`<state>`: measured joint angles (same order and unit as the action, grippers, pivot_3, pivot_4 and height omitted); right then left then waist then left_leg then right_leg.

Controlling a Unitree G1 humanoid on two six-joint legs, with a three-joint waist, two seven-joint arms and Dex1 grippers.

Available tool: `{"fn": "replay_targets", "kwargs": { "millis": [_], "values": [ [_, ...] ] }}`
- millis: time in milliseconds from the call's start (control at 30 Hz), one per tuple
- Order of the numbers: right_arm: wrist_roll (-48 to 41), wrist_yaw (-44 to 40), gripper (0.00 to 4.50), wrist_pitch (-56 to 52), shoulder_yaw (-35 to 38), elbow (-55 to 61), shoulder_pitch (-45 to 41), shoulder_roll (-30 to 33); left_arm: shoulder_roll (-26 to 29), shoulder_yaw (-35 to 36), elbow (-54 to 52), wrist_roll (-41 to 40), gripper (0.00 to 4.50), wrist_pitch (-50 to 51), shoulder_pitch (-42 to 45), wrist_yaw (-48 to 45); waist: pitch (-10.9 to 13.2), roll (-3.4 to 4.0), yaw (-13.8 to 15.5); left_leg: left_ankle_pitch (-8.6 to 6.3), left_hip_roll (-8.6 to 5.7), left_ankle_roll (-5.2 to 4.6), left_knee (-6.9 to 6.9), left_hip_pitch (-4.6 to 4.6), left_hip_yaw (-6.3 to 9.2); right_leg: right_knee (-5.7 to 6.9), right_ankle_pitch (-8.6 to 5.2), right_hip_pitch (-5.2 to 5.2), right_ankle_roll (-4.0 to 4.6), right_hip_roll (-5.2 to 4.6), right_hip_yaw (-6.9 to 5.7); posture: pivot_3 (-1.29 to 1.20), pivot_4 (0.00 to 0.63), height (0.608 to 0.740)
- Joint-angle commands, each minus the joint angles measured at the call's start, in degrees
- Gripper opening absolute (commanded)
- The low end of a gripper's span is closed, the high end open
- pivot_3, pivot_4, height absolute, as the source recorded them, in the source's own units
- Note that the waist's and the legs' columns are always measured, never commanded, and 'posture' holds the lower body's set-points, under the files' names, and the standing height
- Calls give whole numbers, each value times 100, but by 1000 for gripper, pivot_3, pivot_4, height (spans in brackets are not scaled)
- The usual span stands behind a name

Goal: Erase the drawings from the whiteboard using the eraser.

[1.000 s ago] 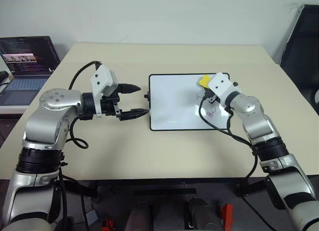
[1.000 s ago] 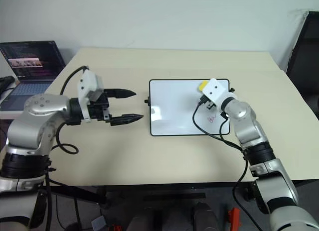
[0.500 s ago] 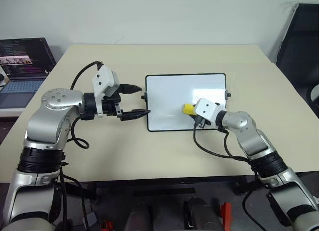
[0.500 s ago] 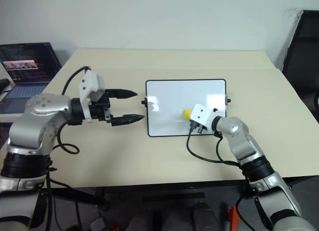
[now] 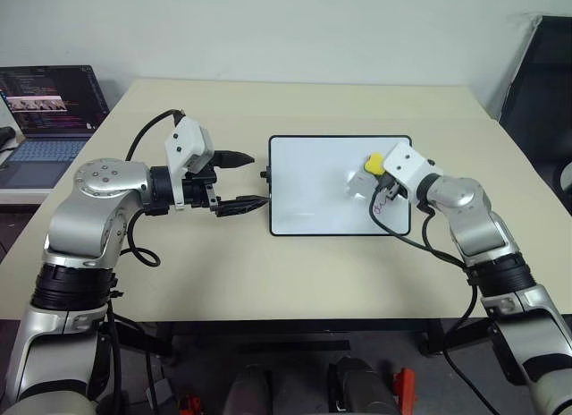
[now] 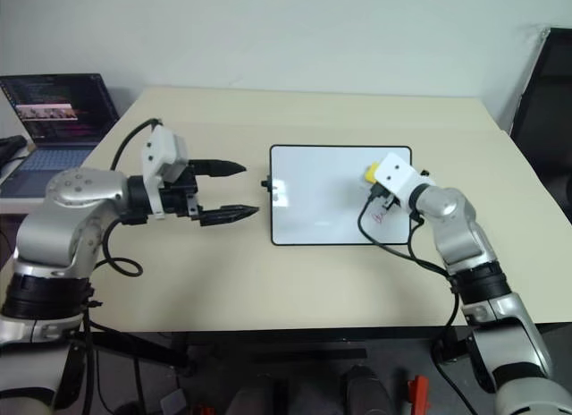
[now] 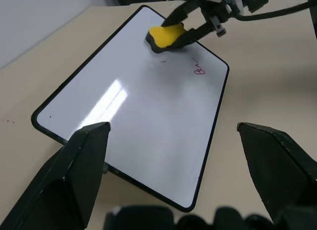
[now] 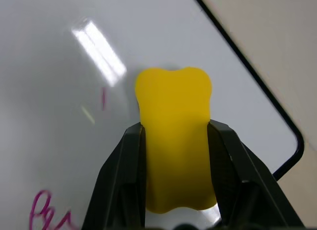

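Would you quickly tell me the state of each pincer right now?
Left pincer: open, holding nothing.
Right pincer: closed on the eraser.

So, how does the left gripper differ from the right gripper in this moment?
The left gripper is open and holds nothing, while the right gripper is shut on the yellow eraser. The left gripper hangs over the bare table beside the whiteboard, whereas the right gripper is over the whiteboard, near a purple scribble. Both have two black fingers.
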<state>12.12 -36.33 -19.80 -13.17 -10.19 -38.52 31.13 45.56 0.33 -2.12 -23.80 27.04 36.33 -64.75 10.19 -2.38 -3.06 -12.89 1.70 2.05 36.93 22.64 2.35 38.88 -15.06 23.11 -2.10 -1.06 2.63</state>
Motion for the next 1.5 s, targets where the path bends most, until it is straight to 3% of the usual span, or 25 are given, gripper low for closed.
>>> {"fn": "replay_targets", "kwargs": {
  "millis": [33,267,567,867,1000,1133,1300,1500],
  "values": [
    [40,-451,1353,-262,-371,-3,336,18,33,83,-55,-14,4500,-70,151,-29,0,1,-49,0,1,0,-2,-1,-3,1,0,2,0,0,3,0,150,740],
    [192,-261,1352,-172,-301,-74,253,-84,9,76,-63,-15,4500,-54,154,-3,1,1,-101,0,2,0,-6,-5,-6,1,-1,4,1,2,5,0,150,740],
    [343,786,1337,22,-3,-973,-435,-298,-3,76,-83,-14,4500,-40,144,20,2,2,-137,1,1,-1,-3,-5,-5,2,4,4,3,0,7,0,150,740],
    [111,-73,1335,52,-330,-213,66,-204,-4,81,-119,-25,4500,-28,149,35,2,2,-146,0,1,0,-16,1,-5,-6,-2,8,5,0,5,0,150,740],
    [-877,-881,1329,-35,204,790,333,-101,14,90,-108,-32,4500,-24,179,14,17,17,-146,0,1,0,-20,5,-4,-8,-3,10,6,1,3,0,150,740],
    [-1733,-1218,1327,-639,1249,1427,413,426,65,116,-78,-24,4500,-34,174,-22,105,71,-78,0,-3,1,-20,35,-3,-16,12,29,-41,-1,1,0,150,740],
    [-2455,-1974,1327,-1156,2285,1998,900,1775,151,116,-14,18,4500,-60,127,-85,117,74,56,-8,-5,10,-42,62,-1,-34,2,54,-34,-6,-11,0,150,740],
    [-2621,-2542,1327,-973,2893,2020,1813,2926,230,75,178,112,4500,-194,141,-203,117,75,104,-31,-2,15,-94,68,-4,-92,-11,53,-18,-7,-18,0,150,740]
  ]
}}
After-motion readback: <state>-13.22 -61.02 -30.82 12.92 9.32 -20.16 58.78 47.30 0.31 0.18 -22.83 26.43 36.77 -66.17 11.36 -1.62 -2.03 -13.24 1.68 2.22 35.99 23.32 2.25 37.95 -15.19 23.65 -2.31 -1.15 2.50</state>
